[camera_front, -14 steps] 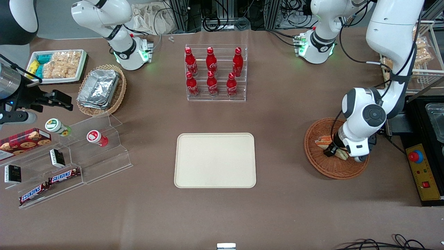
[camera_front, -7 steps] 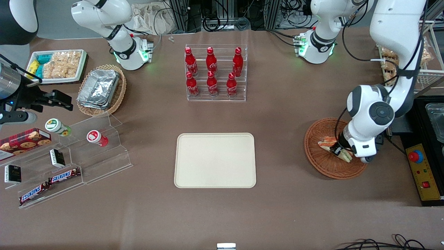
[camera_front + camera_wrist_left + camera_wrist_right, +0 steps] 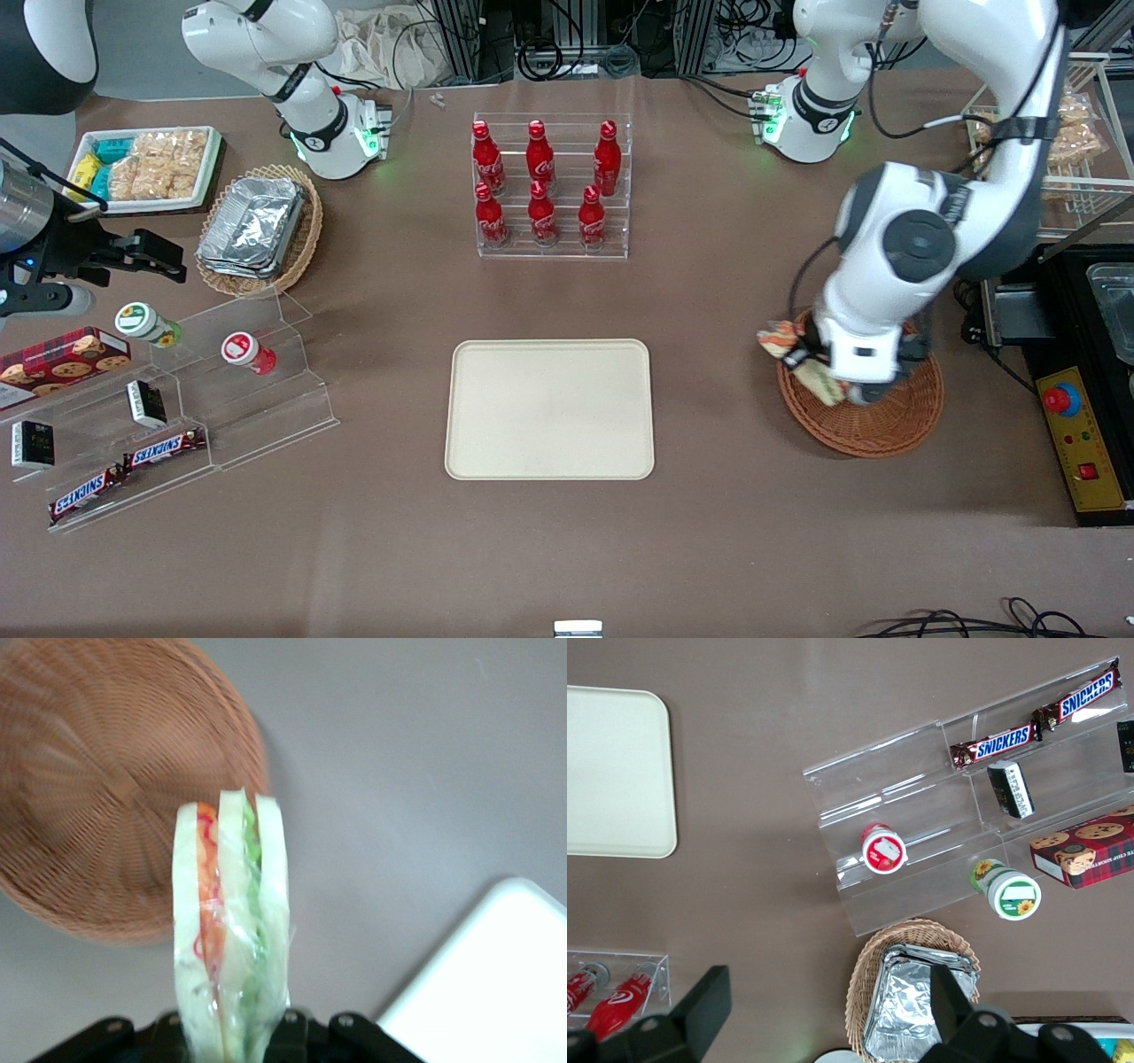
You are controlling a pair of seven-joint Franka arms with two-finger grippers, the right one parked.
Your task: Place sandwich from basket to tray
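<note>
The sandwich [image 3: 802, 359] hangs in the air over the rim of the basket [image 3: 877, 424], on the side toward the tray [image 3: 549, 409]. The tool [image 3: 811, 361] is clamped on it [image 3: 232, 930], above the brown bench [image 3: 726, 292].

The gripper [image 3: 811, 365] held the sandwich [image 3: 796, 356] above the basket's [image 3: 886, 425] rim, on the side toward the tray [image 3: 549, 409].
</note>
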